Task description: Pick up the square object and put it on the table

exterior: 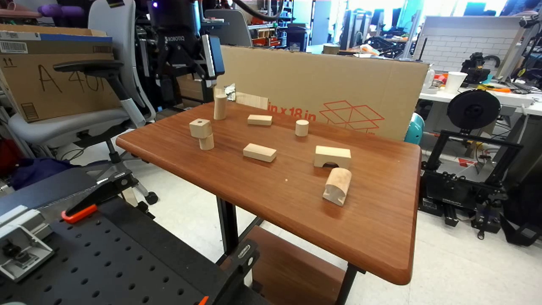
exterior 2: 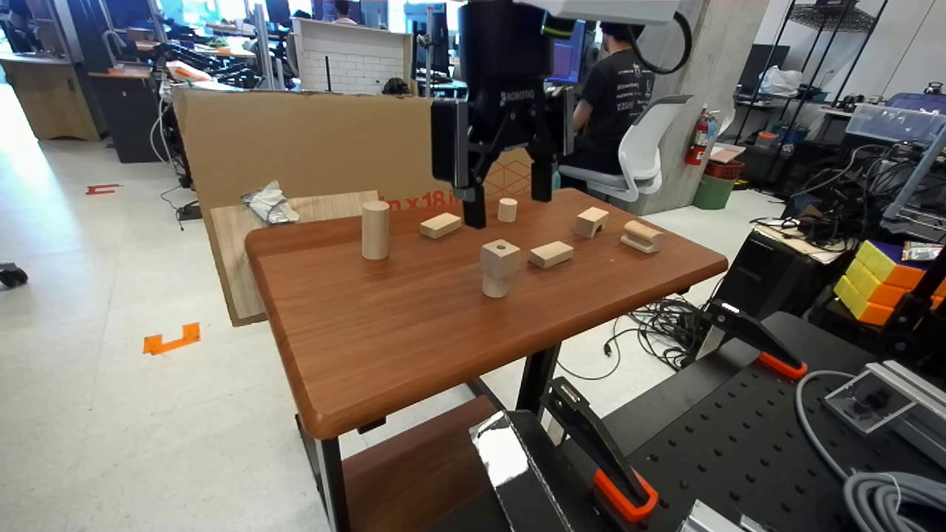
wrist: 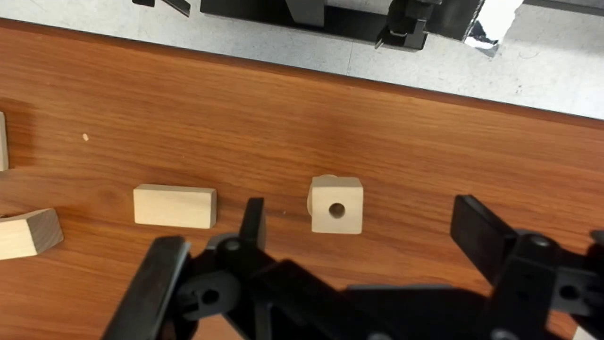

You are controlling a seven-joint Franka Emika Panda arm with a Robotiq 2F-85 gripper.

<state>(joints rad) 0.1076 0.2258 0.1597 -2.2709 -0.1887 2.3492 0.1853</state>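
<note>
The square object [exterior: 200, 128], a small pale wood cube with a hole in its top, sits on a short round wooden cylinder [exterior: 206, 142]. Both also show in an exterior view, the cube [exterior 2: 500, 258] above the cylinder [exterior 2: 494, 287]. They stand on the reddish-brown table [exterior: 372, 212]. In the wrist view the cube [wrist: 337, 224] appears between the spread fingers of my gripper [wrist: 361, 199], and hides most of the cylinder. My gripper [exterior 2: 510, 203] is open and empty, above the table and apart from the cube; it also shows in an exterior view [exterior: 188, 84].
A tall wooden cylinder [exterior 2: 375, 230], two flat rectangular blocks [exterior: 259, 153] [exterior: 259, 120], a short cylinder [exterior: 301, 128], an arch block [exterior: 332, 156] and a rounded block [exterior: 338, 186] stand on the table. A cardboard sheet [exterior: 330, 89] stands behind; a black perforated bench [exterior: 106, 254] stands in front.
</note>
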